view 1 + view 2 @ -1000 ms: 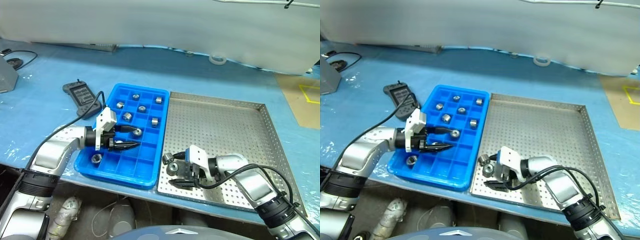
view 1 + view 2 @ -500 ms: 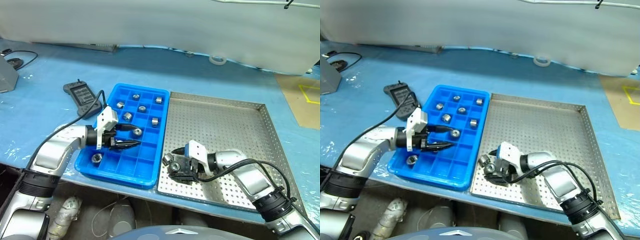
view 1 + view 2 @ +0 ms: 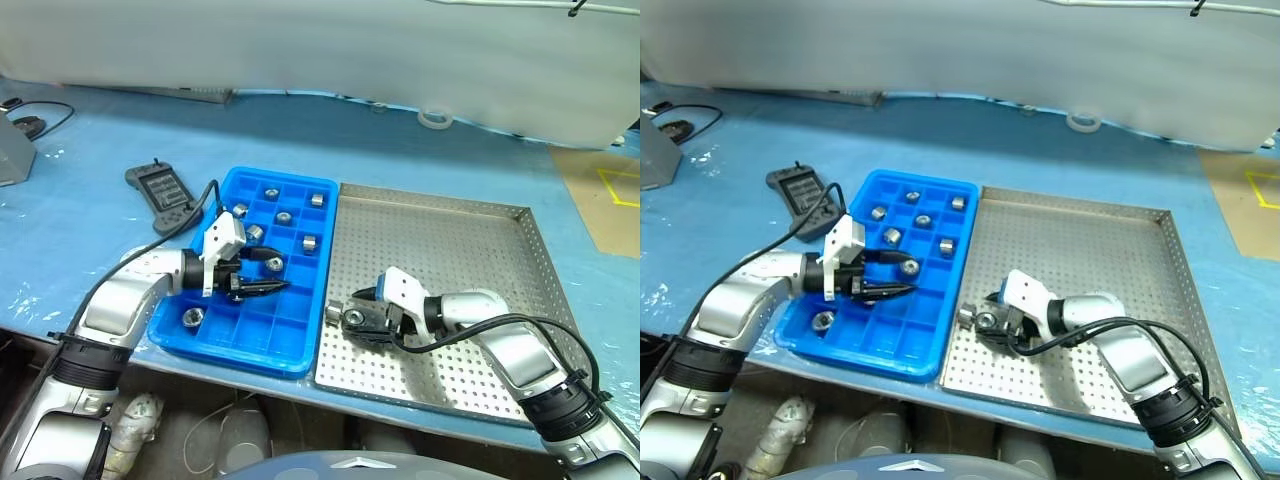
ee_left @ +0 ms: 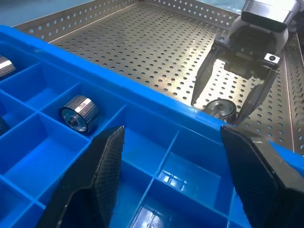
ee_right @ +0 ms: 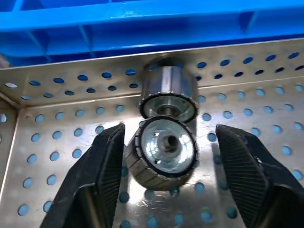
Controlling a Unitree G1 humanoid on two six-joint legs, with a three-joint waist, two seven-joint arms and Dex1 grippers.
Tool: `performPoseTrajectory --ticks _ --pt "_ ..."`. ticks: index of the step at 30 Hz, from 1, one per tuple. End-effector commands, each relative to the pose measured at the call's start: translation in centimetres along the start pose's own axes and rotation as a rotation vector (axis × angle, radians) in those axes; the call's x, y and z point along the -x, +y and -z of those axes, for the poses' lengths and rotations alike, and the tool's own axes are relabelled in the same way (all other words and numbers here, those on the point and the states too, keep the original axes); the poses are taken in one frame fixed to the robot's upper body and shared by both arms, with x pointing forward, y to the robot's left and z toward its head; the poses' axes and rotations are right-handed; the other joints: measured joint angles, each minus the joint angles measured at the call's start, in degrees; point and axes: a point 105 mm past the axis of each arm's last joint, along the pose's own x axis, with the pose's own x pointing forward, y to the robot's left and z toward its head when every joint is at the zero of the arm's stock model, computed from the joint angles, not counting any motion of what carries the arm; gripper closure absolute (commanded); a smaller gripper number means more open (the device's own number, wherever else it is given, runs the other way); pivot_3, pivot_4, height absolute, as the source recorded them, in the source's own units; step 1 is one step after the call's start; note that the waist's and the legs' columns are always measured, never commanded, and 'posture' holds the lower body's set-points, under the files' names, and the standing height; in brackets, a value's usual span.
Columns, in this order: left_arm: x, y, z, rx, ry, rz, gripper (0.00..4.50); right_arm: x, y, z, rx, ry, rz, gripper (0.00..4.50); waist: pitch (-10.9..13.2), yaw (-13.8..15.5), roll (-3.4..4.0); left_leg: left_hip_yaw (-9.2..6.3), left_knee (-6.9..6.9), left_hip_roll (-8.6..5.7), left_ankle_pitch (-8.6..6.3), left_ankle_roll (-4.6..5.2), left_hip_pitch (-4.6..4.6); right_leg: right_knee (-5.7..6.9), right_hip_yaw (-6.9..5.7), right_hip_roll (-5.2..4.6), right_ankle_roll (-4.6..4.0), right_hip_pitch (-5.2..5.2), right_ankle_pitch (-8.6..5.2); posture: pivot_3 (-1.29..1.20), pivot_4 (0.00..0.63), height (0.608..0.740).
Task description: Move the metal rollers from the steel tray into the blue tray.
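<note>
Bright blue tray (image 3: 262,335) with a grid of square pockets, silver steel tray (image 3: 450,250) dotted with small holes, shiny silver-grey rollers (image 5: 166,153) with dark centres, black controller (image 3: 160,191), light blue desk (image 3: 90,160)

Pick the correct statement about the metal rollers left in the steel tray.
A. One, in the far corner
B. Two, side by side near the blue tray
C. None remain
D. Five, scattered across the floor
B: two metal rollers sit touching on the steel tray, beside the blue tray, one of them between the right gripper fingers.
</note>
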Motion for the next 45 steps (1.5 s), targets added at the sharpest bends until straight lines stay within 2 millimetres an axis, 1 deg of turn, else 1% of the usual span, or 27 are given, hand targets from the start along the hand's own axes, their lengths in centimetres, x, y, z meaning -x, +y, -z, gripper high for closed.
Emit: performPoseTrajectory --ticks 1,4,8,11,14,15,20,24,27,32,33,35,37,39,43,45 --pt "0.0 0.0 -0.9 -0.040 -0.016 0.004 1.11 0.4 -0.2 -0.1 0.027 -0.004 0.011 1.20 0.0 0.0 0.00 0.00 0.00 0.00 0.00 0.00 0.00 0.00 0.00 0.00 0.00 0.00 0.00 -0.02 0.150 0.740" --pt "0.0 0.1 -0.8 -0.038 -0.017 0.002 1.11 0.3 -0.3 0.8 0.011 0.010 0.005 1.20 0.0 0.0 -0.01 0.00 0.00 0.00 0.00 -0.01 0.00 0.00 0.01 0.00 0.00 0.00 0.00 -0.02 0.150 0.740" --pt "-0.1 0.1 -0.7 -0.039 -0.019 0.002 1.11 -0.2 -0.1 1.0 0.021 0.012 -0.010 1.20 0.0 -0.1 -0.01 0.00 0.00 0.00 0.00 0.00 -0.01 0.00 0.00 0.00 0.00 -0.01 0.00 -0.02 0.150 0.740" --pt "-0.1 0.2 -0.7 -0.041 -0.019 -0.003 1.11 -0.6 -0.2 0.7 0.015 -0.007 -0.014 1.74 0.0 -0.1 -0.03 0.00 0.00 0.02 0.00 0.00 0.01 0.00 0.00 0.01 0.00 0.00 0.00 -0.01 0.150 0.740" --pt "0.2 0.5 -0.9 -0.039 -0.025 -0.017 1.11 -1.1 -0.6 1.2 0.011 -0.004 0.002 2.74 0.0 -0.3 -0.07 0.00 -0.01 0.04 -0.01 0.01 0.03 0.01 0.00 0.01 0.00 -0.01 0.00 -0.01 0.150 0.740" --pt "0.2 0.4 -1.1 -0.041 -0.025 -0.018 1.11 -1.2 -0.6 1.5 0.011 -0.002 -0.007 2.93 -0.1 -0.4 -0.08 0.00 -0.02 0.05 -0.01 0.01 0.06 0.01 0.00 0.02 0.00 0.00 0.00 0.00 0.150 0.740" --pt "0.2 0.3 -1.5 -0.046 -0.029 -0.019 1.11 -1.4 -1.5 2.4 0.019 0.007 0.012 2.93 -0.1 -1.5 -0.08 0.00 -0.03 0.09 0.00 -0.01 0.17 0.10 0.00 0.04 0.00 0.05 0.00 0.00 0.150 0.740" --pt "0.0 0.3 -1.7 -0.050 -0.034 -0.019 1.11 -1.2 -2.3 2.3 0.031 0.006 0.027 2.93 0.0 -1.5 -0.04 -0.01 -0.02 0.08 0.01 -0.02 0.23 0.10 0.01 0.03 -0.01 0.10 0.01 0.00 0.150 0.740" --pt "-0.3 0.3 -1.8 -0.054 -0.036 -0.016 1.11 -0.8 -2.7 1.8 0.036 -0.002 0.032 2.93 0.0 -1.5 -0.04 0.00 -0.02 0.08 0.02 -0.03 0.23 0.10 0.02 0.03 -0.02 0.11 0.01 -0.01 0.150 0.740" --pt "-0.5 0.5 -2.1 -0.058 -0.042 -0.005 1.11 1.0 -3.3 -1.3 0.011 -0.089 0.050 2.93 0.0 -1.4 0.02 0.00 -0.01 0.03 0.00 0.01 0.13 0.07 0.02 0.02 -0.03 0.07 0.02 -0.02 0.150 0.740" --pt "-0.6 0.6 -2.6 -0.030 -0.078 0.001 1.11 1.7 -3.6 -2.1 0.018 -0.102 0.067 2.93 0.0 -1.4 0.05 0.00 -0.02 0.00 -0.01 0.03 0.08 0.06 0.03 0.01 -0.04 0.01 0.02 -0.03 0.150 0.740" --pt "-0.7 0.8 -4.0 0.043 -0.159 0.007 1.11 2.9 -3.9 -2.9 0.037 -0.101 0.104 2.93 0.1 -1.1 0.18 0.00 -0.01 -0.01 0.00 0.02 -0.06 0.02 0.01 0.01 -0.04 -0.04 0.02 -0.03 0.150 0.740" --pt "-0.8 0.9 -4.9 0.062 -0.199 0.027 1.11 3.9 -4.1 -3.1 0.053 -0.085 0.132 2.93 0.1 -1.0 0.14 0.03 0.03 -0.05 0.02 0.00 -0.16 0.03 0.02 0.01 -0.05 -0.08 0.03 -0.04 0.150 0.740" --pt "-1.2 0.9 -5.4 0.071 -0.219 0.041 1.11 4.7 -4.2 -3.4 0.070 -0.075 0.146 2.93 0.1 -1.0 0.12 0.05 0.06 -0.05 -0.01 0.05 -0.16 0.01 0.02 0.01 -0.06 -0.03 0.02 -0.05 0.150 0.740" --pt "-2.5 0.6 -6.1 0.094 -0.247 0.089 1.11 5.0 -4.0 -4.1 0.148 -0.052 0.153 2.93 0.1 -1.2 0.16 0.05 0.05 -0.06 -0.04 0.11 -0.15 -0.07 0.02 0.00 -0.06 -0.01 0.02 -0.06 0.150 0.740" --pt "-3.3 0.6 -7.0 0.134 -0.282 0.114 1.11 4.8 -4.4 -5.6 0.188 -0.091 0.176 2.93 0.1 -1.3 0.16 0.05 0.06 -0.06 -0.03 0.11 -0.17 -0.07 0.02 -0.01 -0.06 -0.03 0.02 -0.07 0.150 0.740"
